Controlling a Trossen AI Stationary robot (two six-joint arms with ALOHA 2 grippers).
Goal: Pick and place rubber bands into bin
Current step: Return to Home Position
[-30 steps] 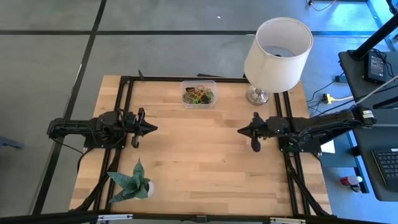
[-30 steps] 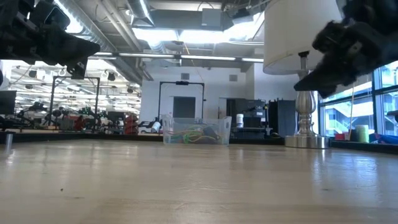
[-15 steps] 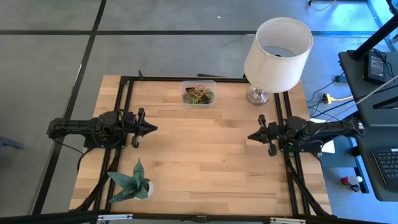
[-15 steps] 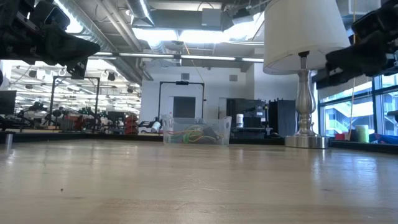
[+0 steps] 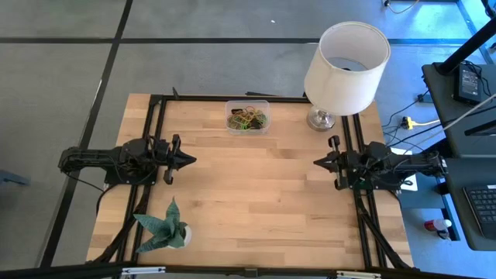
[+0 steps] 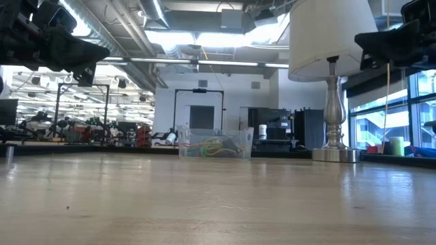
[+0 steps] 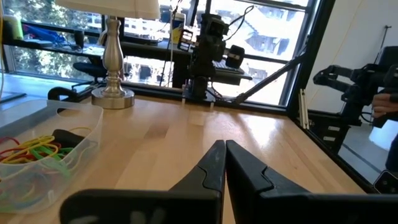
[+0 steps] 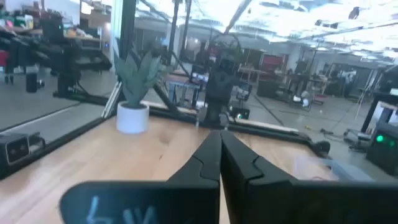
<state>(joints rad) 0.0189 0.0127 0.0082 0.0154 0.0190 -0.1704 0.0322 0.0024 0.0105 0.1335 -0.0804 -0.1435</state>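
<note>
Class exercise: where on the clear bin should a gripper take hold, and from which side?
Probably the rim of the bin's long wall facing the table's middle, from above: thin upright wall, open top, lamp close beside its right end.

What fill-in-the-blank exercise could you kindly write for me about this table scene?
The bin holding the rubber bands stands beside the white-shaded ____. The left pincer has its fingers ____. The right pincer, also shut, holds ____. The potted plant stands nearest the ____ arm.
Missing words: lamp; shut; nothing; left.
</note>
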